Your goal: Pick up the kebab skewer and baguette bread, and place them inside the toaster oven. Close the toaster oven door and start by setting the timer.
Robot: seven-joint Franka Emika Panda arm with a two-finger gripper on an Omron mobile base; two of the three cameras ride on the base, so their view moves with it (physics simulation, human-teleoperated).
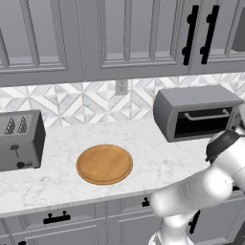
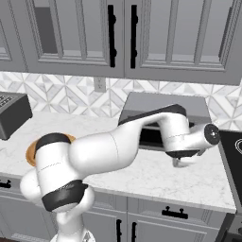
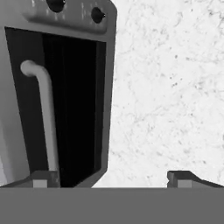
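At the right end of the marble counter (image 1: pixel 143 143), the toaster oven (image 1: pixel 198 112) stands door closed, its rigid glass door (image 3: pixel 57 109) likely best worked by the stiff silver bar handle (image 3: pixel 43 113), before which the gripper (image 3: pixel 111 177) hangs wide open and empty.

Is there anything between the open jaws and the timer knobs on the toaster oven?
Nothing visible. The gripper is open beside the closed toaster oven door. The knobs on the control strip lie ahead, unobstructed, above bare counter.
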